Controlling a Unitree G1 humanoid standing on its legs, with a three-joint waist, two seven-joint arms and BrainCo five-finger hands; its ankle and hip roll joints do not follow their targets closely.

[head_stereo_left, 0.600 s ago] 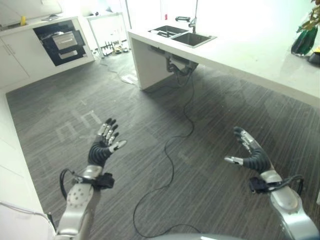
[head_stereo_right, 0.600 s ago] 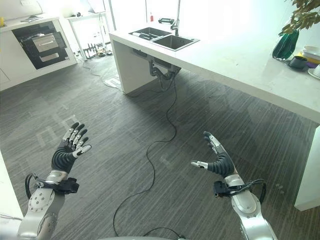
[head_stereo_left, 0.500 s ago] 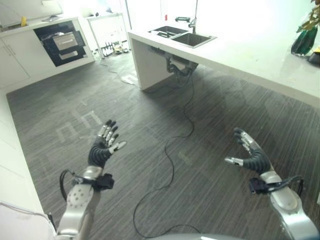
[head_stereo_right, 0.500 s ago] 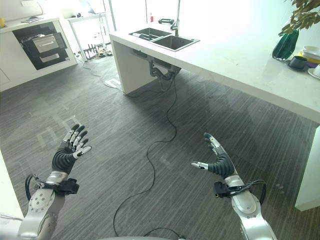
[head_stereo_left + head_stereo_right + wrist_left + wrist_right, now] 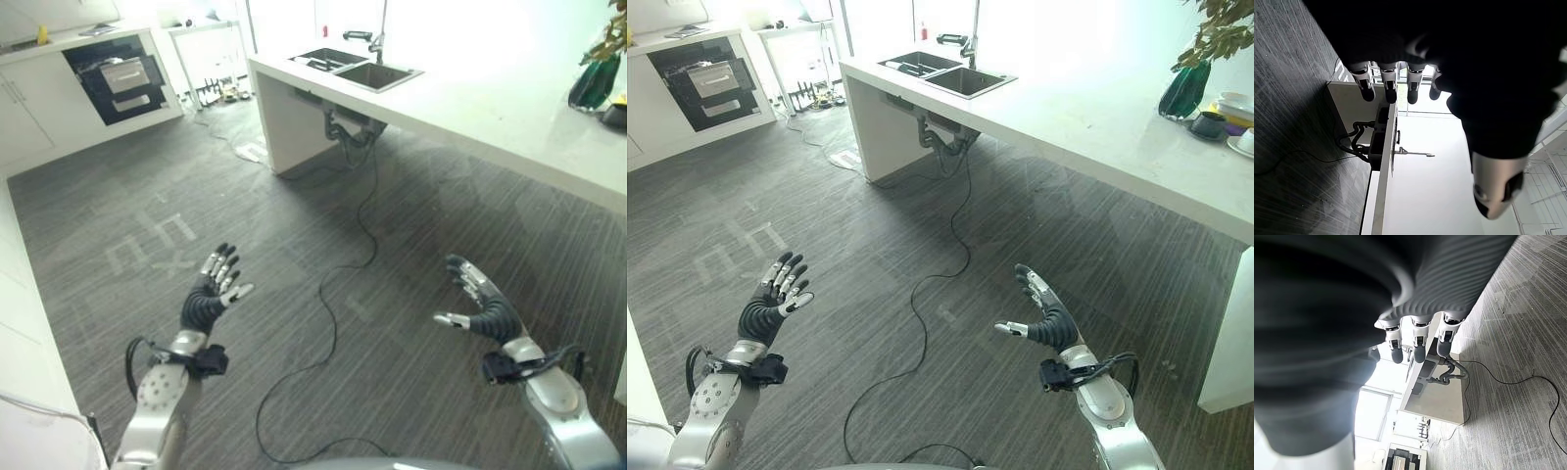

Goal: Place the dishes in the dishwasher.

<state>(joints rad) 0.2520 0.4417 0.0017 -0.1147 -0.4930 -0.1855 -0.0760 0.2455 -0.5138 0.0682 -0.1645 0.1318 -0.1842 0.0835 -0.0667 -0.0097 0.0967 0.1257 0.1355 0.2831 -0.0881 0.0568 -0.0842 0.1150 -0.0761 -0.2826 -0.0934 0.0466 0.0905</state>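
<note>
two hands up over the floor, both holding nothing. left hand (image 5: 213, 294) sits at lower left, fingers straight and fanned a bit, thumb out to the side, palm turned inward. right hand (image 5: 1042, 318) sits at lower right, fingers straight and close together, thumb sticking out toward the left hand, palm inward too. the hands are well apart, nothing between them but a black cable on grey striped floor (image 5: 294, 225) with faint white markings (image 5: 157, 240) on it, ahead of the left hand.

left wrist view shows its straight fingers (image 5: 1387, 81) in a row with the thumb apart; right wrist view the same, fingers (image 5: 1418, 340) extended.

further out, a long white table (image 5: 1087, 108) runs across the upper right, well ahead of both hands. sink (image 5: 950, 76) set in its far end, with a tap (image 5: 965, 39) behind it and grey pipes (image 5: 940, 137) hanging under it. at the table's right end: a dark green vase (image 5: 1185, 88) with a plant, and just beside it the dishes (image 5: 1229, 113) — a dark cup, white bowls and a plate edge, partly cut off by the frame. they rest on the table, far from either hand.

far upper left, white cabinets hold an open dishwasher (image 5: 118, 78), dark inside with racks showing. small items on the floor near a white stand (image 5: 211, 54) beyond it, too small to tell.
</note>
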